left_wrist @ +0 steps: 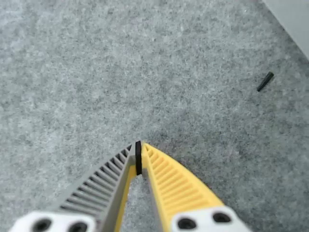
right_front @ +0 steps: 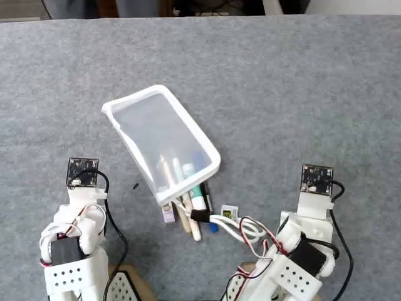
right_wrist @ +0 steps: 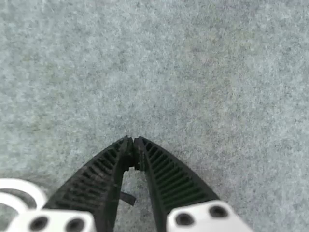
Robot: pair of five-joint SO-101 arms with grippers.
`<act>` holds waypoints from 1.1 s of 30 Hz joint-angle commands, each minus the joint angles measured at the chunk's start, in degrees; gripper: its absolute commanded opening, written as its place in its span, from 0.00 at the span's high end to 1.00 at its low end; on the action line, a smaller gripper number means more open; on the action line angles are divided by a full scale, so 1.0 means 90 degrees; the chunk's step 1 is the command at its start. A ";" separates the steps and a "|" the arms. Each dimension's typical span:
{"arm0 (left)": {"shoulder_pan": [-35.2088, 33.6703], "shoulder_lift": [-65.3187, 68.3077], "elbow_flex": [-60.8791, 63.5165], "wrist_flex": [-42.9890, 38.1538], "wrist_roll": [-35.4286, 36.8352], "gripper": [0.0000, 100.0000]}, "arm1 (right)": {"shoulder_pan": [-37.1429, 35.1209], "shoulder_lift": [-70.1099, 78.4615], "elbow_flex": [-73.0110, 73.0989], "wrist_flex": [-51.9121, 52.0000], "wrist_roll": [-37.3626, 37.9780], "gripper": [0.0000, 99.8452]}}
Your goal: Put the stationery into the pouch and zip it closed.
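Showing the filling step, not yet begun: assorted pens and markers (right_front: 191, 204) are seen protruding from beneath the translucent white-rimmed plastic pouch (right_front: 156, 135), lying beyond and between the fingertips of the left gripper (left_wrist: 138, 157) and right gripper (right_wrist: 131, 145), both parked low, pinched together and empty; taking up and opening the pouch is called for next.

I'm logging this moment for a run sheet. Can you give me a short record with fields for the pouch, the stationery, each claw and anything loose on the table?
Pouch: clear with a white edge, lying flat and askew on the grey table, closed edge toward the arms, not zipped.
Stationery: pens and similar, partly under the pouch, ends sticking out from beneath its near edge.
Left claw: shut, empty, over bare table.
Right claw: shut, empty, over bare table.
Loose item: small black piece on the table beside the pouch.
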 commanded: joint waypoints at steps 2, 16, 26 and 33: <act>0.0063 -0.0049 0.0103 -0.0127 0.0039 0.96 | -0.0576 -0.0523 0.0063 0.0010 0.0010 0.99; 0.0073 -0.0049 0.0103 -0.0127 0.0029 0.96 | -0.1866 -0.0435 -0.0698 0.0107 0.0010 0.95; 0.0288 -0.0039 -0.0171 -0.0078 0.0039 0.96 | -0.1895 0.2007 -0.2926 0.0244 0.0127 0.88; 0.0327 -0.0020 -0.0747 0.0088 0.0254 0.89 | -0.2520 0.6237 -0.5954 0.1817 0.0127 0.88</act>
